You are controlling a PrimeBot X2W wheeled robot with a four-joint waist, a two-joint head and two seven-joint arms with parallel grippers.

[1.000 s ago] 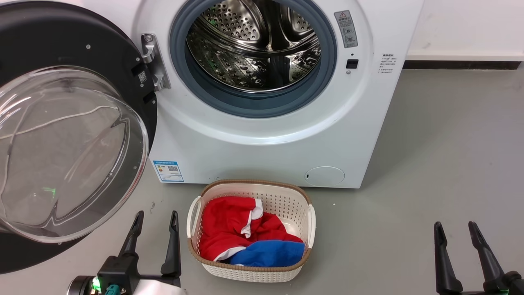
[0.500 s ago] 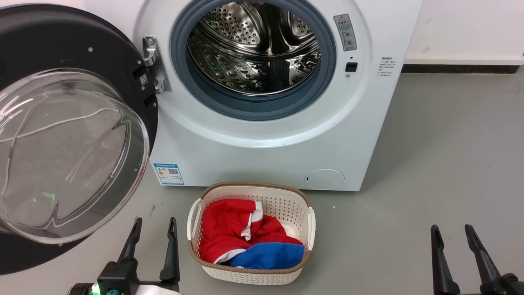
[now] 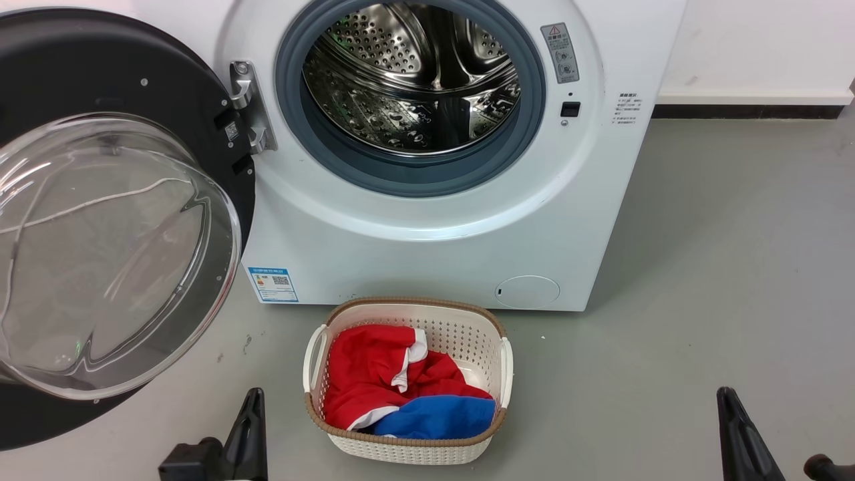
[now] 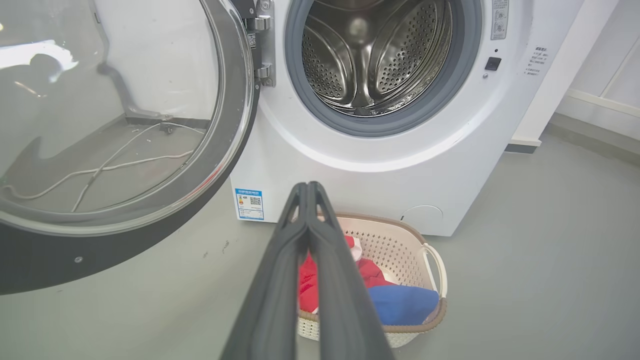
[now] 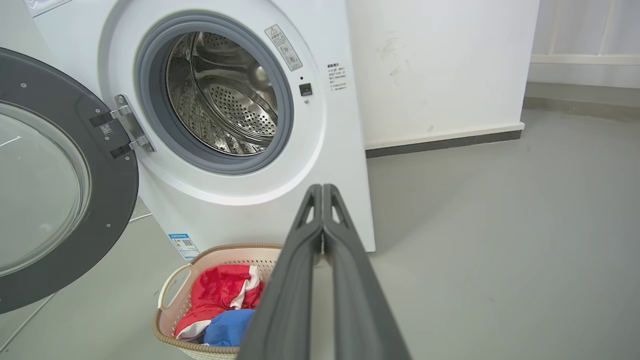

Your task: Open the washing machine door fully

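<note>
Both grippers have dropped toward the bottom edge of the head view since the earlier frames, and the fingers of each, formerly spread, have come together.

Washing machine [image 3: 434,247]: white front-loader standing on the grey floor [image 3: 701,300] against the white wall. Its mouth is uncovered, showing the perforated steel drum [image 3: 407,73] ringed by the grey gasket [image 3: 401,177].

Washing machine door [image 3: 80,67]: swung wide out to the left of the mouth and held by the metal hinge [image 3: 248,107] at the mouth's left side. Its inner face is turned toward the head camera, with the glass bowl [image 3: 113,254] bulging forward from the black ring. A white cable [image 3: 100,197] on the floor shows through the glass.

Laundry basket [image 3: 407,302]: cream with a brown rim, on the floor just in front of the machine's base, below the mouth. It holds a red garment [image 3: 367,374] with white trim and a blue garment [image 3: 441,414] at its near side.

Left gripper [image 4: 307,186]: fingers pressed together, empty, hanging over the floor near the basket's left handle, apart from the door.

Right gripper [image 5: 322,187]: fingers likewise together, empty, over open floor well to the right of the basket.

Blue label [image 3: 272,284]: lower left corner of the machine front.

Round cap [image 3: 528,292]: lower right of the front, just behind the basket.
</note>
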